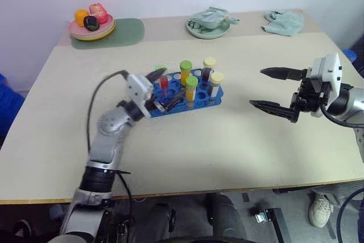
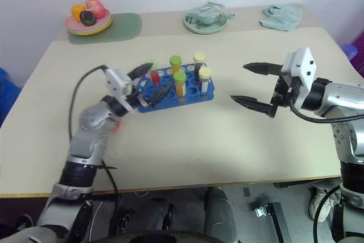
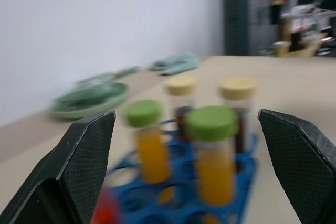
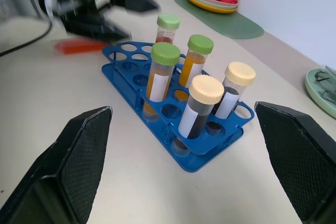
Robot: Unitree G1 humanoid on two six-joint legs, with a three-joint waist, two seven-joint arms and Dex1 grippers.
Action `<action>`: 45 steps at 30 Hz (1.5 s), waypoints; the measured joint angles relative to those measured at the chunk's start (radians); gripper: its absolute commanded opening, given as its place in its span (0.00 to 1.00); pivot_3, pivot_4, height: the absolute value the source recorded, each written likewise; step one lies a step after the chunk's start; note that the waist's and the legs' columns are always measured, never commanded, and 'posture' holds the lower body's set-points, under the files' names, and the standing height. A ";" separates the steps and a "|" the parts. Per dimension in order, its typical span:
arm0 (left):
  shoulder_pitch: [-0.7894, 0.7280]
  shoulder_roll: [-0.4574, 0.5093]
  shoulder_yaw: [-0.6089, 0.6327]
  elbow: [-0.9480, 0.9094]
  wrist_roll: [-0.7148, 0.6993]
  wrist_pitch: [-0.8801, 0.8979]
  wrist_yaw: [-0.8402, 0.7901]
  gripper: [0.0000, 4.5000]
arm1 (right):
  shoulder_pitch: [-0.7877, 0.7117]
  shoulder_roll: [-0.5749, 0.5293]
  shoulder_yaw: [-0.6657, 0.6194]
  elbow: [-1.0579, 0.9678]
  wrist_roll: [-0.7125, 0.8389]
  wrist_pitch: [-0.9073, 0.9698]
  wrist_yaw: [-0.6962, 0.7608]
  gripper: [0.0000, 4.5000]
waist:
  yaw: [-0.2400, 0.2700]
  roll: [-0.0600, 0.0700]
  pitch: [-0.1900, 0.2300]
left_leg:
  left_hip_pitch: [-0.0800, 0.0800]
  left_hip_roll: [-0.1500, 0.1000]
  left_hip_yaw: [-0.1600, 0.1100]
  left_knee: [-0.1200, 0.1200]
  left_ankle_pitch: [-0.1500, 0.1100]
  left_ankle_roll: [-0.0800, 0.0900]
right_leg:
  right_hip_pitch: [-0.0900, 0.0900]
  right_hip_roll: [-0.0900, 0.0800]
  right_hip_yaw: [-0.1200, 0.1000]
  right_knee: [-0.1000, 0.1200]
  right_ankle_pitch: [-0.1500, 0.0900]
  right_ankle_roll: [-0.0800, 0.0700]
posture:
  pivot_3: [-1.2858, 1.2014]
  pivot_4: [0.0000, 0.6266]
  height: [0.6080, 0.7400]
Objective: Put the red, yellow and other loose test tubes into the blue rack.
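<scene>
The blue rack (image 1: 206, 103) lies mid-table and holds several upright test tubes. A red tube (image 1: 164, 83) with a green cap stands at its left end. Two yellow-orange tubes (image 1: 191, 90) with green caps and two dark tubes (image 1: 215, 85) with pale yellow caps stand further right. My left gripper (image 1: 163, 88) is open at the rack's left end, its fingers spread either side of the red tube and apart from it. To the right of the rack, my right gripper (image 1: 258, 87) hovers wide open and empty, pointing at it.
At the back left, a stack of plates with toy fruit (image 1: 92, 25) sits on a green mat (image 1: 122, 32). A round green plate (image 1: 208, 27) holding a crumpled cloth is at the back centre. A teal cloth (image 1: 283, 22) lies at the back right.
</scene>
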 measured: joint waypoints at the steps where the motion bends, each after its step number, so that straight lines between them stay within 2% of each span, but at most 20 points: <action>1: 0.005 0.019 0.015 -0.022 -0.010 0.034 0.005 0.99 | -0.003 0.004 0.004 0.003 -0.001 -0.003 0.003 1.00 | 0.001 0.000 0.000 | 0.000 0.000 0.000 0.000 0.000 0.000 | 0.000 0.000 0.000 0.000 0.000 0.000 | 0.52 0.24 1.00; 5: 0.027 0.097 0.053 -0.117 -0.064 0.223 0.034 0.99 | -0.007 0.009 0.010 0.013 -0.002 -0.008 0.020 1.00 | -0.001 0.000 0.000 | 0.000 0.000 0.000 0.000 0.000 0.000 | 0.000 0.000 0.000 0.001 0.000 0.000 | 0.52 0.24 1.00; 12: 0.039 0.287 0.195 -0.336 -0.222 0.711 0.151 0.99 | -0.016 0.008 0.013 0.045 -0.010 -0.026 0.062 1.00 | -0.004 0.000 0.000 | 0.000 0.000 0.000 -0.001 0.000 0.000 | -0.001 0.001 0.000 0.001 0.000 0.000 | 0.52 0.24 1.00; 16: 0.028 0.287 0.295 -0.415 -0.323 1.020 0.290 0.99 | -0.022 0.008 0.019 0.054 -0.011 -0.033 0.078 1.00 | -0.002 0.000 0.000 | 0.000 0.000 -0.001 -0.001 0.000 0.000 | 0.000 0.001 0.000 0.001 0.000 0.000 | 0.52 0.24 1.00; 19: -0.007 0.307 0.310 -0.450 -0.319 1.214 0.402 0.99 | -0.035 0.009 0.030 0.062 -0.015 -0.036 0.081 1.00 | -0.004 0.000 0.000 | 0.000 0.000 -0.001 -0.001 0.000 0.000 | 0.000 0.001 0.000 0.001 0.000 0.000 | 0.52 0.24 1.00; 25: -0.132 0.227 0.366 -0.462 -0.324 1.520 0.510 0.99 | -0.049 0.019 0.045 0.068 -0.019 -0.042 0.080 1.00 | -0.003 0.000 0.000 | 0.000 0.000 -0.001 -0.001 0.000 0.000 | 0.000 0.001 0.000 0.001 0.000 0.000 | 0.52 0.24 1.00; 29: -0.191 0.238 0.372 -0.384 -0.364 1.583 0.566 0.99 | -0.052 0.019 0.047 0.071 -0.021 -0.042 0.080 1.00 | -0.004 0.000 0.000 | 0.000 0.000 -0.001 -0.001 0.000 0.000 | -0.001 0.001 0.000 0.001 0.000 0.000 | 0.52 0.24 1.00; 31: -0.203 0.286 0.362 -0.321 -0.420 1.583 0.604 0.99 | -0.058 0.019 0.050 0.072 -0.021 -0.042 0.080 1.00 | -0.005 0.000 0.000 | 0.000 0.000 -0.001 -0.001 0.000 -0.001 | -0.001 0.001 0.000 0.001 0.000 0.000 | 0.52 0.24 1.00; 36: -0.257 0.424 0.307 -0.085 -0.735 1.583 0.765 0.99 | -0.068 0.023 0.065 0.075 -0.027 -0.043 0.079 1.00 | -0.002 0.000 0.000 | 0.000 0.000 -0.004 -0.001 0.000 -0.001 | -0.001 0.000 0.001 0.002 0.000 0.000 | 0.52 0.24 1.00; 40: -0.349 0.533 0.205 0.145 -0.993 1.583 0.935 0.99 | -0.075 0.025 0.073 0.075 -0.032 -0.044 0.076 1.00 | -0.003 0.000 0.000 | 0.000 0.000 -0.005 -0.001 0.000 -0.001 | -0.001 0.000 0.001 0.003 0.000 0.000 | 0.52 0.24 1.00; 45: -0.473 0.557 0.077 0.369 -1.163 1.583 1.094 0.99 | -0.079 0.029 0.078 0.078 -0.039 -0.045 0.074 1.00 | -0.005 0.000 0.000 | 0.000 -0.003 -0.005 -0.001 0.000 -0.001 | -0.002 0.000 0.001 0.003 0.000 0.000 | 0.52 0.24 1.00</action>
